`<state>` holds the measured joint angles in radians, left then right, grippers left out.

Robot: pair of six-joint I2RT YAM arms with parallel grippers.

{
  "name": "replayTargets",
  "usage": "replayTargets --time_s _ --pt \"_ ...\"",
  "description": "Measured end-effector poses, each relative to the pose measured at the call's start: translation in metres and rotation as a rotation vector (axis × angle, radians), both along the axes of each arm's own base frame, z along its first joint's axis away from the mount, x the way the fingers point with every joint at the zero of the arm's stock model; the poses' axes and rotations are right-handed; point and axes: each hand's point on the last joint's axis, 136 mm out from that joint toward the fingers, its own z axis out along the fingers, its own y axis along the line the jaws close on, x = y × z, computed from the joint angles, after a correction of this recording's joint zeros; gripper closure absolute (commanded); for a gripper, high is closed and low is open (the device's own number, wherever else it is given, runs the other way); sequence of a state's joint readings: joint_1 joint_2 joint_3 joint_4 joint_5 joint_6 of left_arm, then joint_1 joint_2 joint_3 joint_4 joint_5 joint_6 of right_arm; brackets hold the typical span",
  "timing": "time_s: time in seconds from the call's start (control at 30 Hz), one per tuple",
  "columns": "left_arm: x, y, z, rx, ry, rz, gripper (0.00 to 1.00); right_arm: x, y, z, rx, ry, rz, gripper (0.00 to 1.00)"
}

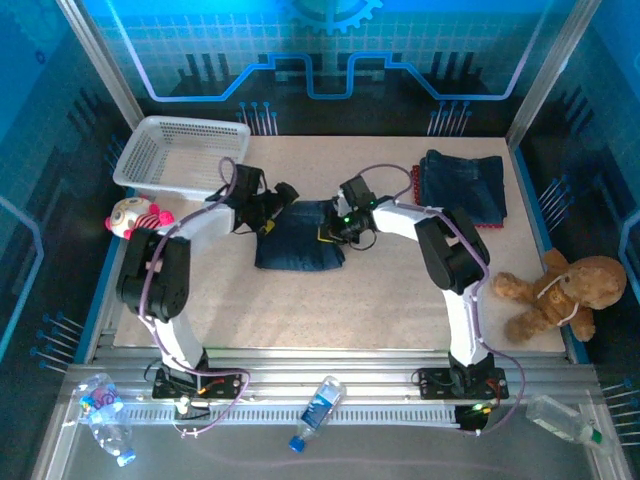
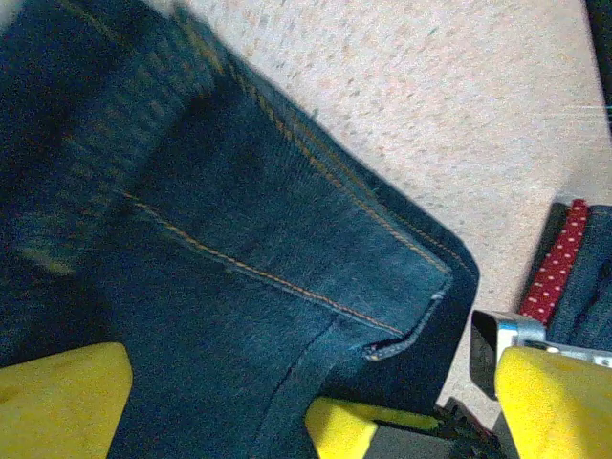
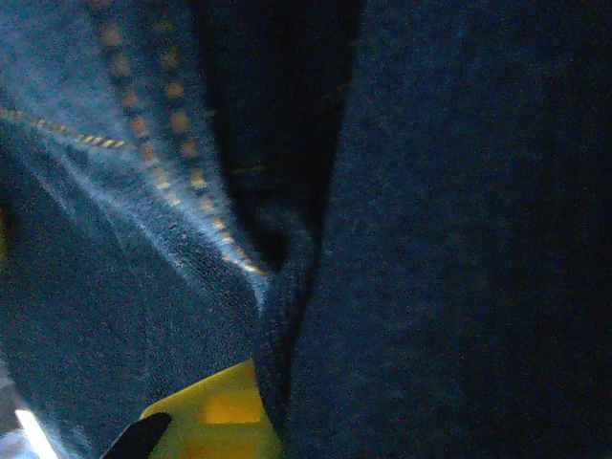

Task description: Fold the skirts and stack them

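At the middle of the surface [image 1: 390, 300] the denim skirt [image 1: 300, 250] lies mid-fold, right hand [image 1: 343, 226] pinched on its edge, left hand [image 1: 282, 197] spread wide above it; next, seemingly, right alone must take it to the stack.

Speckled beige table [image 1: 300, 310], blue-lit panelled walls [image 1: 330, 50]

Denim skirt [image 1: 298, 248] ctr; folded stack [image 1: 462, 187] far-rt.
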<state>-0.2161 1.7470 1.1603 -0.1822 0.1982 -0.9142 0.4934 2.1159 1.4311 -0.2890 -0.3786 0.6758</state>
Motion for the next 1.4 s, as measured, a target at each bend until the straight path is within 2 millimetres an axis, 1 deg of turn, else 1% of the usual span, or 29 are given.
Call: replayTargets --time_s 0.03,0.1,0.17,0.23,0.3,0.37,0.47,0.5,0.57,0.67,0.77,0.93,1.03,1.1,1.17,1.27,1.33,1.4 --pt "-0.002 0.006 0.016 0.012 -0.031 0.006 0.01 0.001 -0.009 0.007 -0.039 -0.017 0.026 1.0" --pt "-0.006 0.016 0.046 0.03 -0.095 0.021 0.01 0.008 -0.03 0.027 -0.114 -0.059 0.077 1.0" --pt "-0.009 0.028 0.076 0.039 -0.168 0.041 0.01 0.025 -0.059 0.056 -0.205 -0.124 0.122 1.0" --pt "-0.013 0.04 0.092 0.044 -0.208 0.069 0.01 0.041 -0.091 0.081 -0.285 -0.174 0.144 1.0" --pt "-0.017 0.051 0.092 0.051 -0.21 0.094 0.01 0.053 -0.127 0.103 -0.36 -0.2 0.145 1.0" --pt "-0.021 0.06 0.081 0.063 -0.182 0.115 0.01 0.059 -0.165 0.124 -0.438 -0.207 0.132 1.0" --pt "-0.03 0.065 0.065 0.076 -0.128 0.122 0.01 0.063 -0.207 0.15 -0.539 -0.217 0.121 1.0" --pt "-0.031 0.065 0.063 0.077 -0.121 0.122 0.01 0.063 -0.214 0.156 -0.566 -0.222 0.126 1.0" --pt "-0.032 0.065 0.062 0.078 -0.116 0.122 0.01 0.063 -0.224 0.168 -0.625 -0.234 0.151 1.0" --pt "-0.031 0.066 0.06 0.082 -0.112 0.125 0.01 0.064 -0.231 0.179 -0.697 -0.247 0.199 1.0" --pt "-0.031 0.066 0.054 0.087 -0.098 0.126 0.01 0.066 -0.237 0.189 -0.738 -0.268 0.23 1.0" --pt "-0.028 0.066 0.045 0.094 -0.071 0.128 0.01 0.069 -0.232 0.211 -0.713 -0.338 0.244 1.0" --pt "-0.022 0.066 0.042 0.098 -0.06 0.129 0.01 0.073 -0.232 0.23 -0.7 -0.393 0.224 1.0" --pt "-0.019 0.066 0.043 0.098 -0.058 0.129 0.01 0.077 -0.236 0.244 -0.686 -0.432 0.196 1.0" --pt "-0.016 0.066 0.044 0.098 -0.059 0.13 0.01 0.081 -0.246 0.254 -0.66 -0.459 0.158 1.0" --pt "-0.016 0.066 0.045 0.098 -0.059 0.13 0.01 0.082 -0.266 0.256 -0.614 -0.448 0.106 1.0" --pt "-0.016 0.066 0.045 0.098 -0.058 0.13 0.01 0.079 -0.282 0.247 -0.582 -0.409 0.082 1.0" --pt "-0.017 0.066 0.044 0.098 -0.055 0.13 0.01 0.072 -0.297 0.234 -0.557 -0.355 0.063 1.0"
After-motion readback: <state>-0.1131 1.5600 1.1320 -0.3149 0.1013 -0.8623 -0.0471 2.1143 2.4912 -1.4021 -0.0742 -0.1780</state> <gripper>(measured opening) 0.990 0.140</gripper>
